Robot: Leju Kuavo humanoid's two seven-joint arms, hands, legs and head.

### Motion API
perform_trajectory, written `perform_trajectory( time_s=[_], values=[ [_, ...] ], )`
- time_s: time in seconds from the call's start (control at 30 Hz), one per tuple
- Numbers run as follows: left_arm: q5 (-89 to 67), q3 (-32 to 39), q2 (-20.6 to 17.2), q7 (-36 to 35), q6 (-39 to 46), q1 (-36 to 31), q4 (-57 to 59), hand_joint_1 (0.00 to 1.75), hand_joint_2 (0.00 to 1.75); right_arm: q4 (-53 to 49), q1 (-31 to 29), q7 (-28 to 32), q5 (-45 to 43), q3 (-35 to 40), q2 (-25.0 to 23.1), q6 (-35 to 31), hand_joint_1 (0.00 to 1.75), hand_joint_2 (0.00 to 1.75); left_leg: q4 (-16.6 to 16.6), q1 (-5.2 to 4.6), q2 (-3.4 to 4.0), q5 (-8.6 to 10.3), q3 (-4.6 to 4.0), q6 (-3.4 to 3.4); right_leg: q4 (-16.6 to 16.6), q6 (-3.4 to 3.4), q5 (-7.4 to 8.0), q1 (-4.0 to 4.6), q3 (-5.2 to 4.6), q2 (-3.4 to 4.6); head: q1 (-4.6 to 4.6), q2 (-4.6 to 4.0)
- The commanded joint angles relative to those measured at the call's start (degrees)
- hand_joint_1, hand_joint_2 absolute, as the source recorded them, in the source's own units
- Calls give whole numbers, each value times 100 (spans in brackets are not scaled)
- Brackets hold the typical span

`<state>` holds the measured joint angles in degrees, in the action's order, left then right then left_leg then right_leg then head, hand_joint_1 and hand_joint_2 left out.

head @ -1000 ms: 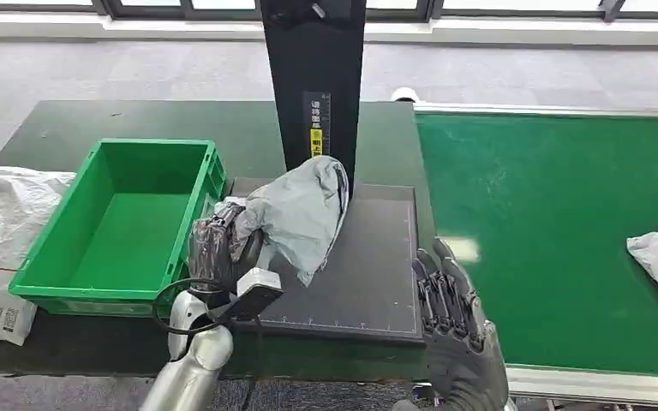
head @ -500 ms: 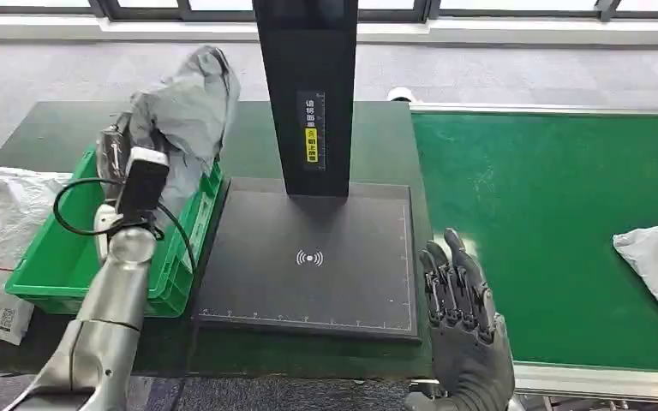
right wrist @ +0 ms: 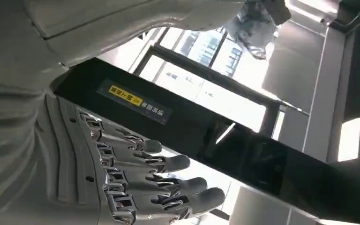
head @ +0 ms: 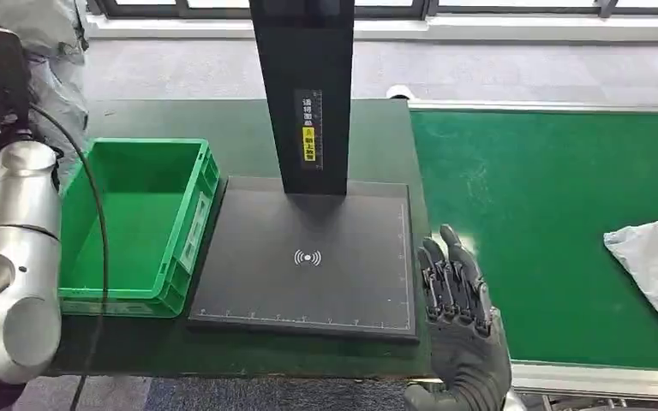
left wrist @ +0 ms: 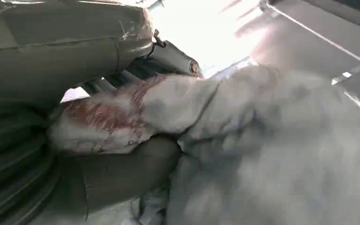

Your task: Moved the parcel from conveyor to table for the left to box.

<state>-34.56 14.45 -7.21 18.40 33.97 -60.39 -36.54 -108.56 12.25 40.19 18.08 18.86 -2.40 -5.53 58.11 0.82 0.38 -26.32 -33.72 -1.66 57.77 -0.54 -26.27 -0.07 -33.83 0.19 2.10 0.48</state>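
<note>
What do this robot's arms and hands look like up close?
The left arm is smooth, rounded silver metal, with a black cable looping along it and a small dark camera box near the wrist. The right robot hand is dark grey, with jointed, mechanical-looking fingers. The left robot hand has a grey ribbed cover and thick grey thumb.

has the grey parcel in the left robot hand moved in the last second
Yes. The grey parcel, held by the left robot hand, went from the black scanner pad up and leftward, past the green crate to its far left side.
</note>
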Motion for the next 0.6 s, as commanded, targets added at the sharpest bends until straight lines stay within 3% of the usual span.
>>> perform_trajectory(
  time_s=[0.03, 0.13, 0.17, 0.43, 0.6],
  values=[
    [-41, 613, -124, -11, 62, -382, 1008, 175, 175, 436, -172, -19, -38, 60, 145, 6, 0, 175, -4, 1, -10, 2, 7, 5, -7, 3, 0, 1, 13, -9, 0, 0],
    [-41, 613, -124, -11, 62, -382, 1008, 175, 175, 436, -172, -19, -38, 60, 145, 6, 0, 175, -3, 4, -22, 6, -4, 2, -4, 2, 0, 8, 8, -20, 0, 0],
    [-454, 438, -220, -812, -323, -252, 1393, 175, 175, 585, -240, -19, -128, 104, 185, 75, 0, 175, -9, 1, -19, 7, 6, 7, -10, 6, 2, 6, 17, -17, 0, 0],
    [-442, 869, 14, -564, -815, 762, 1973, 175, 175, 1027, -492, -19, -51, -62, 62, 215, 0, 175, -24, -11, -11, 8, 30, 3, -19, 3, 4, -8, 33, -9, 0, 0],
    [-468, 828, 271, -287, -1056, 849, 1928, 175, 175, 1066, -498, -19, -40, -183, 10, 191, 0, 175, -9, -1, -24, 5, 10, 3, -10, 2, -2, -2, 18, -19, 0, 0]
  ],
)
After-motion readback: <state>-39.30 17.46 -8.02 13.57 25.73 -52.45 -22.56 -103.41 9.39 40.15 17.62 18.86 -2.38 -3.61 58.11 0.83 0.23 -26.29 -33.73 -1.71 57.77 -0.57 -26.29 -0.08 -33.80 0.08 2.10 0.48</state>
